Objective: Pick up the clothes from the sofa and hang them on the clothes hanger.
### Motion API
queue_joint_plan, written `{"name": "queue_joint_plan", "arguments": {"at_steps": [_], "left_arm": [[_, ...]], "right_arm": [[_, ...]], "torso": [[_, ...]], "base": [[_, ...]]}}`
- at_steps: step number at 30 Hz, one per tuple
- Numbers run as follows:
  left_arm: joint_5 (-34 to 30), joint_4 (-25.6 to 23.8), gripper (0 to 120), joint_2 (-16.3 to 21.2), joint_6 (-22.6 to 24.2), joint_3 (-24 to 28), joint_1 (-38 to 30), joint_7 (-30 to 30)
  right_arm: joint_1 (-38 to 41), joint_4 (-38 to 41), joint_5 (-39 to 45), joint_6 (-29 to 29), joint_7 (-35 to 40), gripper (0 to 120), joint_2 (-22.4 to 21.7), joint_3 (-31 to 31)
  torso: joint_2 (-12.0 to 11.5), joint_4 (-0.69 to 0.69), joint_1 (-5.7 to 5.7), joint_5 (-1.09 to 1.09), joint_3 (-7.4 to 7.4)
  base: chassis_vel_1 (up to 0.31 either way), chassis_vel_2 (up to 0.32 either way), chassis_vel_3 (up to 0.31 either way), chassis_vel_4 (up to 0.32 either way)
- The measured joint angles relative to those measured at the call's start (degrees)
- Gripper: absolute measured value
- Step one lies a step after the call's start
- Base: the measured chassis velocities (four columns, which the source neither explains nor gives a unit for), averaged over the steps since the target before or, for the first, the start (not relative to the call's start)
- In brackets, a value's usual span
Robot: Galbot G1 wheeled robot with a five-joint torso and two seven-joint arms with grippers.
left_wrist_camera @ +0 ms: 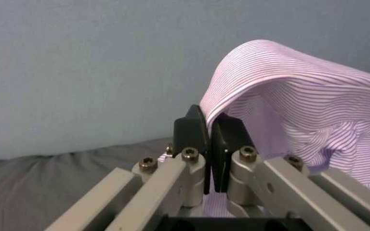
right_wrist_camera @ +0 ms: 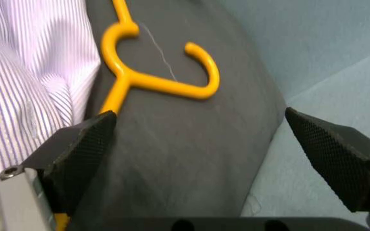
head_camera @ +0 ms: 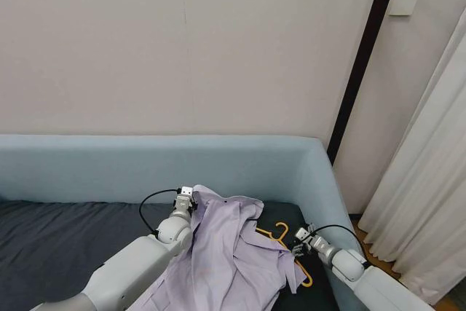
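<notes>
Head view: the shirt (head_camera: 226, 253) is heaped on the sofa (head_camera: 73, 165) just beside the left gripper (head_camera: 186, 198). The hanger (head_camera: 280, 234) lies just ahead of the right gripper (head_camera: 301, 241).

Left wrist view: the jaws are pinched on the shirt's folded edge. The fabric is judged light, limp and slip-prone.

Right wrist view: the jaws are spread wide over the hanger. Its rigid neck is judged the soundest hold.

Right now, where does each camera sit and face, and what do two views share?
Head: high, looking down at the sofa; left arm and right arm show.
Left wrist: behind the left jaws, shut on the shirt, facing the sofa back.
Right wrist: above the open right jaws, facing the hanger.
Shared: hanger, in head and right wrist.
</notes>
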Motion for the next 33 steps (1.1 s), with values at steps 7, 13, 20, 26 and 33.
{"name": "queue_joint_plan", "arguments": {"at_steps": [7, 13, 20, 26, 33], "left_arm": [[0.3, -0.7, 0, 1.3, -0.5, -1.1, 1.0, 0.4], [0.7, -0.7, 0, 1.5, -0.7, -1.5, 1.7, 0.6], [0.9, -1.4, 0, 2.0, -0.8, -1.9, 2.4, 0.6], [1.0, -1.7, 0, 2.2, -0.8, -2.1, 2.5, 0.6], [1.0, -1.8, 0, 1.9, -0.9, -2.3, 2.8, 0.6]], "right_arm": [[-1.1, 1.2, -0.5, 0.6, -0.4, 100, -0.7, -0.8], [-3.1, 4.8, -1.0, -0.2, 0.3, 100, -0.8, -1.2], [-3.2, 3.4, 1.1, -1.9, 1.4, 100, -0.1, -0.3], [-3.0, 8.4, 10.2, -6.8, 2.1, 100, -1.9, -0.5], [-1.4, 6.4, 10.9, -6.9, 2.1, 100, -1.3, -0.7]], "torso": [[0.0, -0.02, 0.00, -0.02, 0.00], [0.0, 0.00, 0.00, 0.00, 0.00], [0.0, -0.01, 0.00, 0.00, 0.00], [0.0, 0.00, 0.01, -0.01, 0.00], [0.0, -0.01, 0.01, 0.00, 0.00]], "base": [[0.000, 0.000, 0.000, 0.000], [0.000, 0.000, 0.000, 0.000], [0.000, 0.000, 0.000, 0.000], [0.000, 0.000, 0.000, 0.000], [0.000, 0.000, 0.000, 0.000]]}}
